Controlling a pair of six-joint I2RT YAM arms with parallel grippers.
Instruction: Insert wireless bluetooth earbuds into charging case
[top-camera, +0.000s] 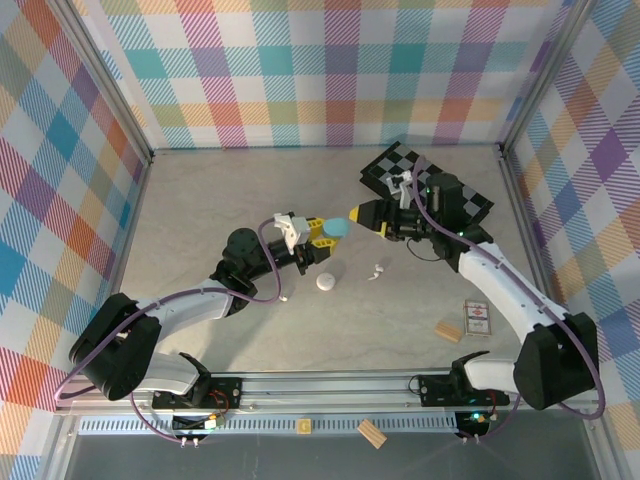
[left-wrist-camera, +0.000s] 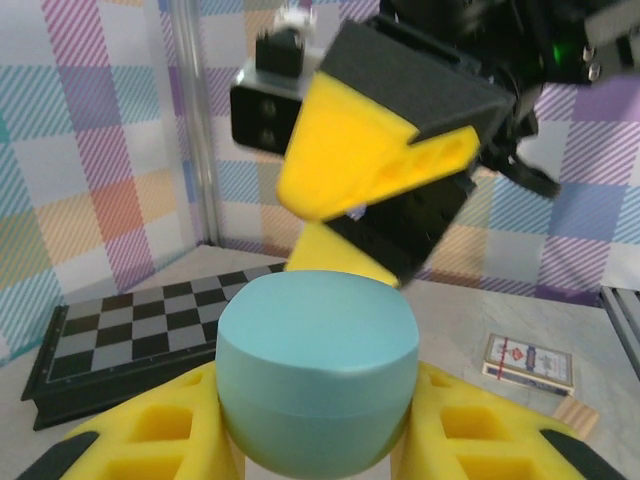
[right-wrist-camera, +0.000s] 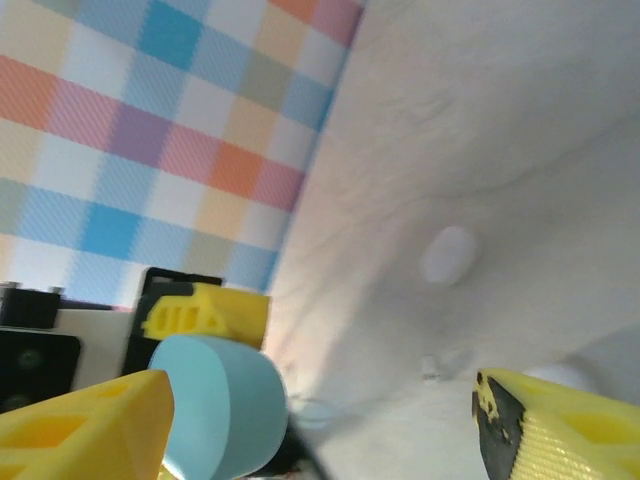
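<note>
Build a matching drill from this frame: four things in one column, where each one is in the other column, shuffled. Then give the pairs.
Things
1. light blue oval case
2. white oval case
3. black-and-white checkerboard
4. red-and-white card box

Places
A. beside a tan wooden block, near right part of the table
B. held in the left gripper
C. far right corner of the table
D. lying free on the table, mid-table

Pairs: 1-B, 2-D, 3-C, 4-A
</note>
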